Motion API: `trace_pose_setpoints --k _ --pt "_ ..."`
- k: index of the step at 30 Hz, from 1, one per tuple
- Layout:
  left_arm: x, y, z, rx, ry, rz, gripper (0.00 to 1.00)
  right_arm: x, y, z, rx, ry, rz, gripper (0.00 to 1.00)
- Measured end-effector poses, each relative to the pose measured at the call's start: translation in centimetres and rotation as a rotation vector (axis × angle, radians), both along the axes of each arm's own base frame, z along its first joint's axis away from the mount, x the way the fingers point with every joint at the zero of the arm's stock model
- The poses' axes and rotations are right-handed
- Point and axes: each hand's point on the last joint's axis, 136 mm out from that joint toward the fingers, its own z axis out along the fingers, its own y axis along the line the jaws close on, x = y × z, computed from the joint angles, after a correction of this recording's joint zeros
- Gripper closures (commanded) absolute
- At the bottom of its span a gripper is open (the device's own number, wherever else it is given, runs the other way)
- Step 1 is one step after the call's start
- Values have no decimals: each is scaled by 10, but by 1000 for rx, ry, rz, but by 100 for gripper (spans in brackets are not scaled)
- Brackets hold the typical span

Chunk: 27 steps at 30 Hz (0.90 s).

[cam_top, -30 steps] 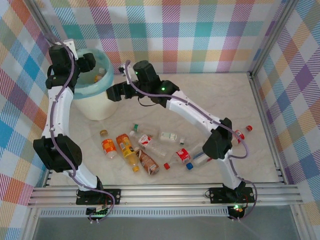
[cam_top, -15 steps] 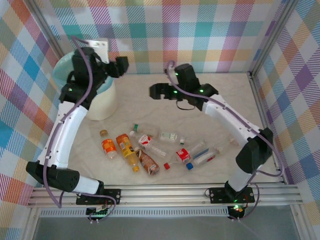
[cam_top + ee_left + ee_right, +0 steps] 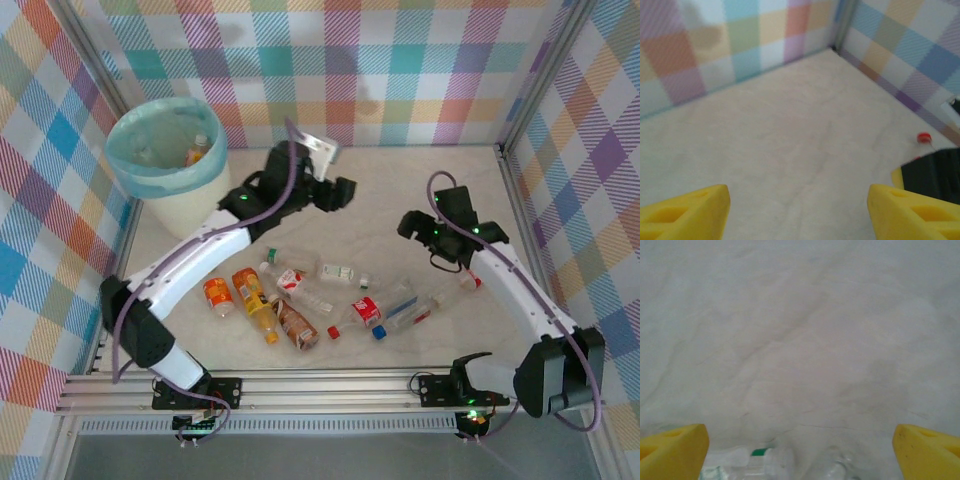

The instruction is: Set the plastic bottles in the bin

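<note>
Both arms have swung a long way in the last half second. The left claw [image 3: 336, 192] was parked right beside the bin [image 3: 190, 215], and now we see it out over the middle of the tabletop [image 3: 390, 165], on the far side of the bottle pile. The right claw [image 3: 410, 226] has slid from the centre back over to the right and ended up nearer the pile. With the left arm out of the way, the bin sits in plain view in the far left corner, its blue-green liner [image 3: 122, 160] folded over the rim. At least one bottle with an orange label [image 3: 198, 148] is lying inside.

The rest of the plastic bottles [image 3: 295, 285] haven't budged. They're lying on their sides in a loose row across the near half of the tabletop, well apart from the bin. From the left we get an orange-label bottle [image 3: 217, 295], a yellow one [image 3: 255, 298], a brown-label one [image 3: 298, 328], a red-label one with a red cap [image 3: 368, 312] and a couple of clear ones [image 3: 405, 300] close to the right claw.

In the left wrist view the yellow fingertips [image 3: 685, 210] sit in the two bottom corners, spread wide with just tabletop between them, and there's a red cap [image 3: 924, 137] off to the right. The right wrist view is the same story: fingertips [image 3: 672, 445] far apart, gripping nothing, and a clear bottle with a green ring [image 3: 765, 457] peeking in at the bottom edge
</note>
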Motion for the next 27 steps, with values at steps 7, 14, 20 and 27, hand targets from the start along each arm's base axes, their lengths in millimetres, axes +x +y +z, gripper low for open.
trace_pose_setpoints --k 7,14,20,27 --pt "-24 -68 -63 13 136 -135 27 -29 -63 -21 -56 52 -270 0" --pt "-24 -80 -52 -40 141 -140 27 -51 -93 -40 -65 104 -417 1" --pt "-18 -81 -46 -52 133 -114 26 -69 -96 -84 -56 241 -442 1" --pt "-14 -80 -66 -7 170 -91 26 -66 -86 -116 -11 320 -424 3"
